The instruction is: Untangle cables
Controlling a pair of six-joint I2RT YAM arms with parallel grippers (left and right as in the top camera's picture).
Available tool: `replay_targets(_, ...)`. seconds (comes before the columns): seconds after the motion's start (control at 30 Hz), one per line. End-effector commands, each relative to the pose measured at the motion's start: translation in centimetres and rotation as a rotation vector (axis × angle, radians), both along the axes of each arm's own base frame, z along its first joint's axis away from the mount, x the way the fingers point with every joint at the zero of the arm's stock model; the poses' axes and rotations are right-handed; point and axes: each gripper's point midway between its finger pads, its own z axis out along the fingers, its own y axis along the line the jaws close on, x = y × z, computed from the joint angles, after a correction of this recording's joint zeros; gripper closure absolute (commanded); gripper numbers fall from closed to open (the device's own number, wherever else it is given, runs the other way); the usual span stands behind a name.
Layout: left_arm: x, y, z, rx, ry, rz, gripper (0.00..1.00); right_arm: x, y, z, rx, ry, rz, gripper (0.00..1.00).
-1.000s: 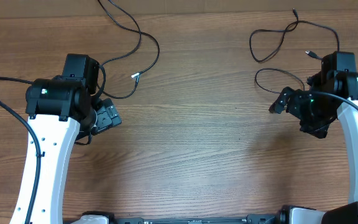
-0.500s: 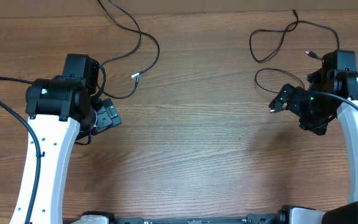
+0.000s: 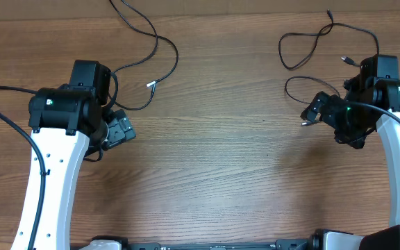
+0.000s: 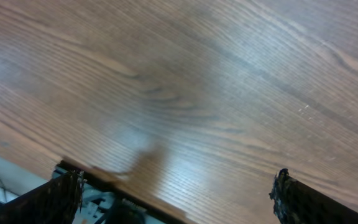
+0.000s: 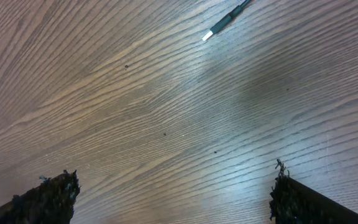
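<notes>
- I see left tool [image 4: 179, 177] spread wide, empty, over tabletop [image 4: 229, 74].
- right tool [image 5: 174, 173] also wide, empty.
- cables [image 3: 153, 84] lie loose, one beside each arm; a plug [image 5: 221, 26] just ahead of right tool.

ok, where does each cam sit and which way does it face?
Overhead: fixed above, looking straight down at the table; shows both arms, left tool, right tool, cables.
Left wrist: on left arm, facing table; own fingertips at bottom corners.
Right wrist: on right arm, same; fingertips low, one plug up top.
Shared: the table, all three.
</notes>
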Motion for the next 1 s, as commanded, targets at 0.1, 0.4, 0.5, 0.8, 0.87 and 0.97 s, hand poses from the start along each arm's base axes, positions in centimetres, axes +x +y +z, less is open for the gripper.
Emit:
replay_targets(0.1, 1.6, -2.4, 0.0, -0.135, -0.062, 0.027, 0.00, -0.1, 0.2, 0.4, 0.001, -0.022, 0.007, 0.00)
replay_targets(0.4, 2.3, -6.5, 0.6, -0.369, -0.080, -0.021, 0.00, -0.1, 0.2, 0.4, 0.001, -0.022, 0.007, 0.00)
replay_targets(0.5, 2.7, -6.6, 0.7, -0.375, -0.098, -0.026, 0.01, -0.1, 0.2, 0.4, 0.001, -0.022, 0.007, 0.00)
replay_targets(0.8, 5.0, -5.2, 1.1, -0.272, -0.194, -0.073, 0.00, -0.1, 0.2, 0.4, 0.000, -0.022, 0.007, 0.00)
replay_targets(0.87, 5.7, -4.1, 1.0, -0.205, -0.218, -0.067, 0.00, -0.1, 0.2, 0.4, 0.001, -0.022, 0.007, 0.00)
replay_targets(0.97, 6.7, -2.7, 0.6, -0.127, -0.230, -0.048, 0.00, -0.1, 0.2, 0.4, 0.001, -0.022, 0.007, 0.00)
